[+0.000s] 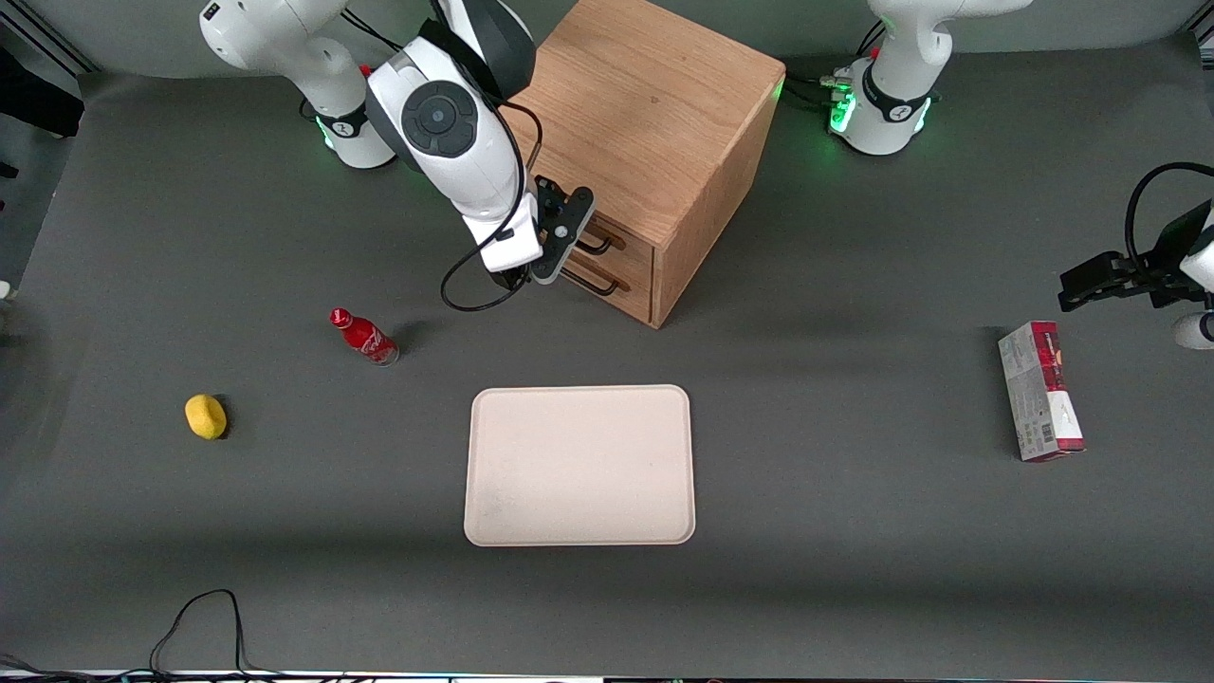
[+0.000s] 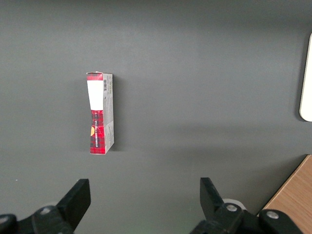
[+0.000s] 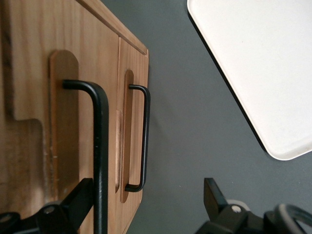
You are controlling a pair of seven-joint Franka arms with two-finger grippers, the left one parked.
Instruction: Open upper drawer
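1. The upper drawer (image 1: 607, 234), a shallow light-oak tray front with a long black wire handle (image 3: 100, 146), sits shut in the wooden cube cabinet (image 1: 654, 114), above the lower drawer (image 1: 616, 280) with its matching handle.
2. The right arm's black two-finger pincer (image 3: 146, 204) hangs in front of the drawer fronts, its fingers spread wide, one (image 3: 78, 202) touching or nearly touching the upper handle, likely so they can close round it.
3. Nothing is gripped yet, and no pull has begun.
4. The pale rectangular tray (image 1: 579, 465) lies on the grey table (image 1: 854, 569) nearer the front camera, seemingly clear of the drawer's travel.

claw (image 1: 555, 249) at upper drawer (image 1: 607, 234) front; tray (image 1: 579, 465) nearer camera.
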